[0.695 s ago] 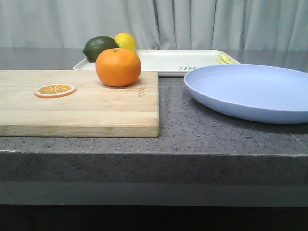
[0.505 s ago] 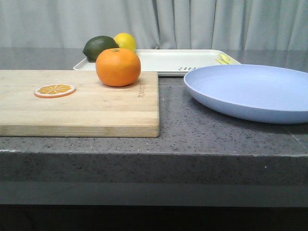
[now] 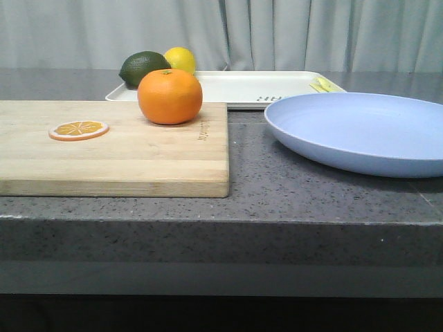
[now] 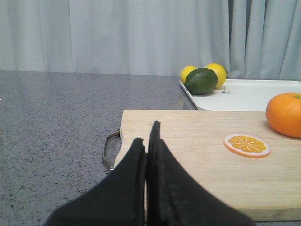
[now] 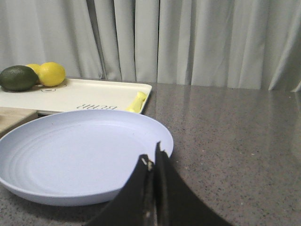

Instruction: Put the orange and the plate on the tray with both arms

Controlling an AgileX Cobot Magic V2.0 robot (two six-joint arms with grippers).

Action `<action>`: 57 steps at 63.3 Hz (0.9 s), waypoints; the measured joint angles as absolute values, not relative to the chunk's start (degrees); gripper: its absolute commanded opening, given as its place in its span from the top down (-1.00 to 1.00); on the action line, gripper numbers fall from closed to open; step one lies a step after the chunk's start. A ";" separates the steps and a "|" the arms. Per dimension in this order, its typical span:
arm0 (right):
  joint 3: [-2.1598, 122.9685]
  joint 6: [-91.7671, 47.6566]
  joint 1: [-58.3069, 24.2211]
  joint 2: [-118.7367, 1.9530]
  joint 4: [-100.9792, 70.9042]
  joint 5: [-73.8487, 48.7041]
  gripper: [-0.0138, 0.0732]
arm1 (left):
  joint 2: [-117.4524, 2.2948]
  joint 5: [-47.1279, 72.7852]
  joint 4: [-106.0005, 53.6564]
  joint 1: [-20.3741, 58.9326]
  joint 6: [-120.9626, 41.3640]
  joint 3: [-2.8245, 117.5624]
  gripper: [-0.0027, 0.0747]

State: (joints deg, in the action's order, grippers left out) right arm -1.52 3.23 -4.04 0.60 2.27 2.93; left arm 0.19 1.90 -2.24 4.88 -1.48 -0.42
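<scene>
One orange [image 3: 169, 96] sits on the far right part of a wooden cutting board [image 3: 124, 155], with a single flat orange slice [image 3: 79, 129] lying nearer the board's left side, well apart from it. Behind the board rests the cream-white tray [image 3: 239, 88], which carries one dark green lime [image 3: 143, 68], two yellow lemons [image 4: 202, 72] close beside it at its left end, and a small yellow piece [image 5: 138, 101] near its right edge. One lavender-blue plate [image 3: 360, 130] lies on the grey speckled countertop [image 3: 263, 187] to the right of the board and in front of the tray. The left gripper [image 4: 146, 141] hovers over the board's handle end with its black fingers pressed together, holding nothing. The right gripper [image 5: 152, 160] is likewise closed and empty, just at the plate's rim.
</scene>
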 measured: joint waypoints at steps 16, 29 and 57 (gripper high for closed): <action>4.70 3.23 -4.04 0.60 1.05 -0.34 0.83 | 0.19 4.35 -5.39 4.88 -1.48 4.14 0.98; 17.07 3.23 -4.04 -1.39 1.78 -11.18 0.83 | -2.42 16.51 -5.49 4.88 -1.48 19.64 0.98; 33.70 3.23 -4.04 -22.67 3.18 -30.80 0.83 | -22.54 33.27 -6.21 4.88 -1.48 33.81 0.98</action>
